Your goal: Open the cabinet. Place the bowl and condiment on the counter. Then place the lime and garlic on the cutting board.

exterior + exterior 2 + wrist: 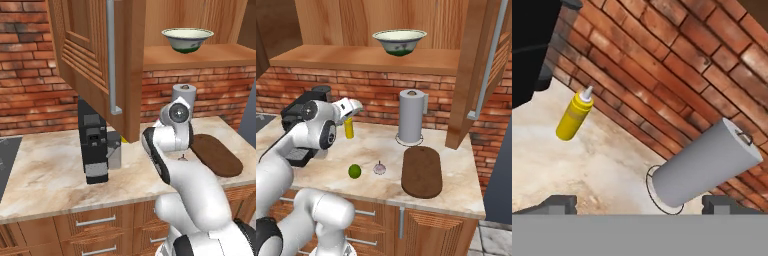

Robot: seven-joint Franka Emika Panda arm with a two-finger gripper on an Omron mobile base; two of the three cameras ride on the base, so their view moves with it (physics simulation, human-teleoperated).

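Note:
The cabinet (366,57) is open, both doors (82,45) swung wide. The bowl (399,41) (187,40) sits on the cabinet's lower shelf. On the counter (376,145) stands the yellow condiment bottle (349,129) (573,116), near the brick wall. The lime (354,171) and garlic (379,169) lie side by side on the counter, left of the cutting board (421,171) (217,155). My gripper (357,106) (642,205) hovers open above the counter, well away from the bottle, holding nothing. It is well below the bowl.
A grey paper towel roll (410,117) (704,165) stands behind the board. A black coffee machine (95,145) sits at the left under the open door with its long handle (112,60). The right door (491,60) juts out over the counter's end.

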